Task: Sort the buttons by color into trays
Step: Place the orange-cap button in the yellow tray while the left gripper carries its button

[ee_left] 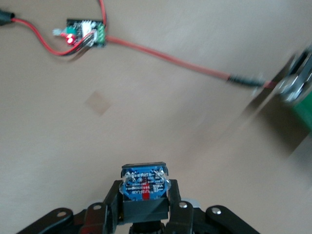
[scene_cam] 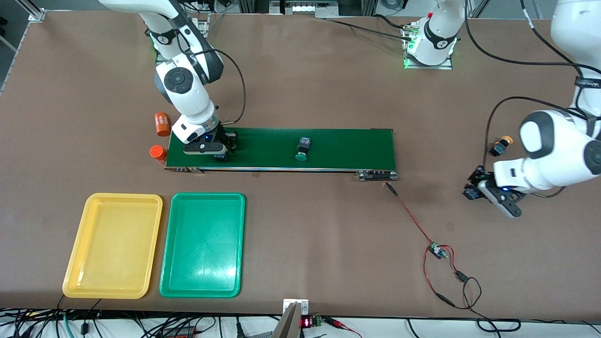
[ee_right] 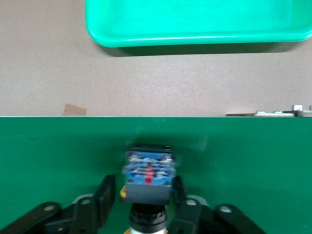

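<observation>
Right gripper (ee_right: 146, 195) fingers (ee_right: 105, 195) clamping a black blocky yellow-capped button (ee_right: 147, 176) on the dark-green conveyor belt (scene_cam: 328, 145): lift straight, then carry toward seven o'clock to the shallow yellow plastic tray (scene_cam: 77, 277). Left gripper (ee_left: 144, 207), clamped on another button (ee_left: 144, 184), moves over the desk (scene_cam: 305, 234).

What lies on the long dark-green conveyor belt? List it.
On the long dark-green conveyor belt lies one black-bodied push-button with a green cap. At the right arm's end, the right tool straddles another black-bodied button; its cap colour is mostly covered.
</observation>
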### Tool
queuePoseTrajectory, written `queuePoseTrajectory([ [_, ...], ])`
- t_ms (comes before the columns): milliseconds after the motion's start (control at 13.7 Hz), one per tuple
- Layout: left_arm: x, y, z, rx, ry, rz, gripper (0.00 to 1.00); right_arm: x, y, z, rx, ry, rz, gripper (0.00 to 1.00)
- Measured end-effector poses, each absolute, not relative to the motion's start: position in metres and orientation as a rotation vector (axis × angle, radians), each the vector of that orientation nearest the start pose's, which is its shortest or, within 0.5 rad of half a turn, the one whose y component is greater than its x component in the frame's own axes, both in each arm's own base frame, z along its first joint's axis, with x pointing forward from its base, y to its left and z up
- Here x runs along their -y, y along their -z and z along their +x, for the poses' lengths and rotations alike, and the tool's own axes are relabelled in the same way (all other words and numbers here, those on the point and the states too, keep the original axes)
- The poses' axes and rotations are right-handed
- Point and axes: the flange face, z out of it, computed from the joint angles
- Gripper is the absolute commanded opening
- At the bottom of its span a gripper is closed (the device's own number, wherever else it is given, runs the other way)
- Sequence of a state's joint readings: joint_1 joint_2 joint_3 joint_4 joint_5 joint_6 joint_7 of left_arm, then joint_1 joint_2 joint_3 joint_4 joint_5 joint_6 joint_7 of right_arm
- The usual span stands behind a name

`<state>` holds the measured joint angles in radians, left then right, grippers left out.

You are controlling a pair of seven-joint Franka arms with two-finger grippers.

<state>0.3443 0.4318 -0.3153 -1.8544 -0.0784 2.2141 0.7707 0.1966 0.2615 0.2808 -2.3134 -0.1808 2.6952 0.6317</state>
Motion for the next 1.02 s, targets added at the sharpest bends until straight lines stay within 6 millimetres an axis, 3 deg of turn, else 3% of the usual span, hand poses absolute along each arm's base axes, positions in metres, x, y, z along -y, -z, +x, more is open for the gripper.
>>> queuePoseTrajectory([
  [146,0.018,-0.31,0.618,-0.823,-0.061,-3.23,0.0,-0.249,-0.244,0.477,-0.029,0.191,-3.08,0.04],
  [219,0.039,-0.317,0.612,-0.703,-0.101,-3.25,0.0,-0.248,-0.244,0.478,-0.034,0.192,-3.081,0.0],
  [510,0.105,-0.333,0.594,-0.43,-0.186,-3.265,0.0,-0.236,-0.256,0.496,-0.083,0.224,-3.083,0.0],
  [656,0.141,-0.332,0.585,-0.358,-0.215,-3.261,0.0,-0.229,-0.285,0.516,-0.082,0.197,-3.129,0.0],
  [802,0.175,-0.332,0.576,-0.284,-0.226,-3.257,0.0,-0.211,-0.336,0.545,0.012,0.163,-3.186,0.0],
  [948,0.197,-0.334,0.571,-0.238,-0.214,-3.257,0.0,-0.162,-0.382,0.575,0.093,0.174,-3.204,0.0],
  [1021,0.201,-0.336,0.57,-0.228,-0.207,-3.257,0.0,-0.129,-0.394,0.586,0.125,0.185,-3.201,0.0],
])
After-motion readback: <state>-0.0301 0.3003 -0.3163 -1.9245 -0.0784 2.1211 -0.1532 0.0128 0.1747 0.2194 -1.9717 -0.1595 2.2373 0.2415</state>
